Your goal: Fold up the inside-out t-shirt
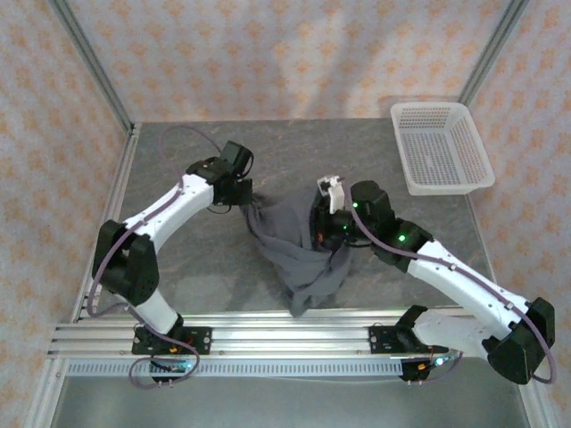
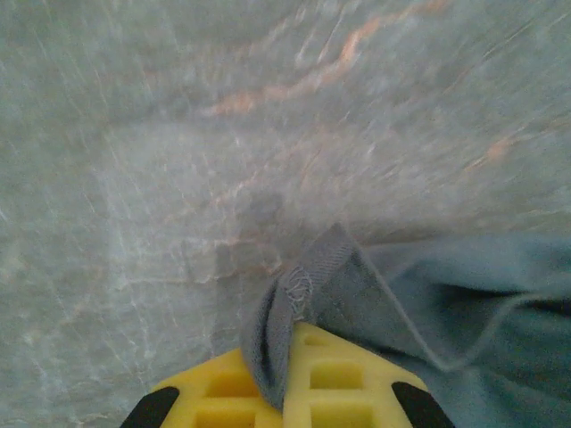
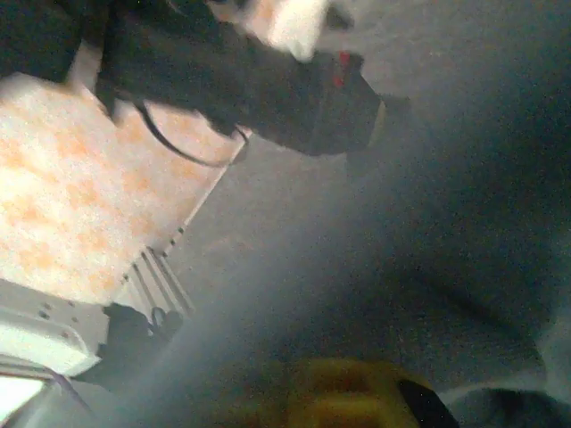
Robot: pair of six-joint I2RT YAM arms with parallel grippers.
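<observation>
The dark slate-grey inside-out t-shirt hangs bunched between my two grippers over the middle of the table, with its lowest fold drooping toward the near edge. My left gripper is shut on a stitched hem at the cloth's left end. In the left wrist view the yellow fingers pinch that hem, and the t-shirt trails off to the right. My right gripper is buried in the cloth's right end. In the right wrist view the t-shirt drapes close over the yellow jaws of the right gripper, which is shut on it.
A white mesh basket stands at the back right corner of the grey marbled table. An aluminium rail runs along the near edge between the arm bases. Patterned walls close in the back and sides.
</observation>
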